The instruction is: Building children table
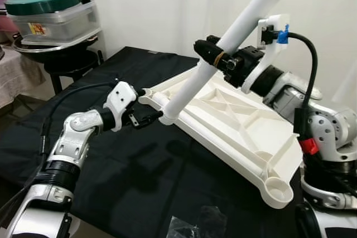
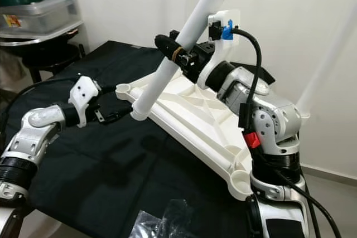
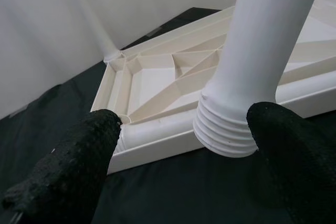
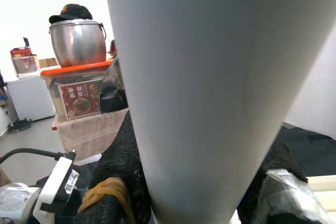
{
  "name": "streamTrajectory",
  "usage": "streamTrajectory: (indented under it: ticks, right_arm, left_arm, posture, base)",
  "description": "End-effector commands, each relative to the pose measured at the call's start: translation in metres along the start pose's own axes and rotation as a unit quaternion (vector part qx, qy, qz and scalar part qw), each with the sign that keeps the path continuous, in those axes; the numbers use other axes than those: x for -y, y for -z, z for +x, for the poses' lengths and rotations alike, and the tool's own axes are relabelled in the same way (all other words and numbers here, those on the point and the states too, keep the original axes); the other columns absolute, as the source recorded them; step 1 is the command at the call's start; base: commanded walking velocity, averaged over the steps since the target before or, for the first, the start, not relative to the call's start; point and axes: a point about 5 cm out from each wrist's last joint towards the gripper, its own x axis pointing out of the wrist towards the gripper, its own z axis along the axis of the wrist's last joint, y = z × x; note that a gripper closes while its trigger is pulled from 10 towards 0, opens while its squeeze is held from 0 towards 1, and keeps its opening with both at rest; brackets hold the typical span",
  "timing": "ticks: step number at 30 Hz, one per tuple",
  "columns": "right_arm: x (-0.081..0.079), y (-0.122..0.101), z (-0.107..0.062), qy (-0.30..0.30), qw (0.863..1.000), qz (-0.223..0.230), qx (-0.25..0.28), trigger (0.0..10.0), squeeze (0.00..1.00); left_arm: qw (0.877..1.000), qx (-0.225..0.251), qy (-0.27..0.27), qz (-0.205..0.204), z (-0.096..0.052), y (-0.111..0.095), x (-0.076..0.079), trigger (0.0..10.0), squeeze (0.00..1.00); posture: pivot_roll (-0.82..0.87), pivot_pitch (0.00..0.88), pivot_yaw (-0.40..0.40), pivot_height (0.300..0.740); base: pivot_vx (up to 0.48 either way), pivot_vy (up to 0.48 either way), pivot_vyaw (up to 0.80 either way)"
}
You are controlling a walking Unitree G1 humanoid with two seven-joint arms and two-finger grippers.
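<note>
A crumpled plastic bag (image 1: pixel 195 224) lies at 6 o'clock on the black-covered desk (image 1: pixel 111 176). Beyond it the white tabletop (image 1: pixel 234 124) lies upside down, ribs up, running from centre toward 4 o'clock. At 9 o'clock the left gripper (image 1: pixel 149 116) reaches to the tabletop's left corner, its fingers (image 3: pixel 79 156) spread wide and holding nothing, either side of the ribbed foot of the white leg (image 1: pixel 234 32). The leg leans from that corner up toward 1 o'clock. The right gripper (image 1: pixel 215 55) has its fingers closed around the leg midway. At 10 o'clock, stacked containers (image 1: pixel 53 15) sit on a stool.
</note>
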Motion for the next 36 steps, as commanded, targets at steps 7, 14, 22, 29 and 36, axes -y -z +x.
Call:
streamTrajectory:
  ticks: [7, 14, 22, 29, 36]
  right_arm:
    - [-0.006, -0.011, 0.004, -0.014, 1.000, -0.011, 0.014, 10.0, 0.00]
    - [-0.010, -0.014, 0.007, -0.024, 0.999, -0.010, 0.020, 10.0, 0.00]
    - [-0.020, -0.015, 0.009, -0.053, 0.998, 0.006, 0.021, 10.0, 0.00]
    - [-0.023, -0.009, 0.011, -0.062, 0.998, 0.024, 0.015, 10.0, 0.00]
    - [-0.029, -0.011, 0.013, -0.071, 0.997, 0.035, 0.022, 10.0, 0.00]
  left_arm:
    - [0.998, -0.007, 0.066, -0.017, 0.006, 0.009, 0.018, 10.0, 0.00]
    - [0.995, -0.013, 0.096, -0.019, 0.009, 0.011, 0.025, 10.0, 0.00]
    - [0.996, -0.015, 0.089, -0.013, 0.015, 0.011, 0.024, 10.0, 0.00]
    - [0.996, -0.012, 0.091, -0.015, 0.018, 0.011, 0.028, 10.0, 0.00]
    - [0.996, -0.018, 0.087, -0.013, 0.018, 0.015, 0.028, 10.0, 0.00]
  posture:
    - [0.00, 0.000, -0.005, 0.740]
    - [0.00, 0.000, -0.007, 0.740]
    - [-0.01, 0.000, -0.010, 0.740]
    - [0.00, 0.000, -0.013, 0.740]
    - [-0.01, 0.000, -0.012, 0.740]
  base:
    - [0.000, 0.000, 0.00]
    - [0.000, 0.000, 0.00]
    - [0.000, 0.000, 0.00]
    - [0.000, 0.000, 0.00]
    - [0.000, 0.000, 0.00]
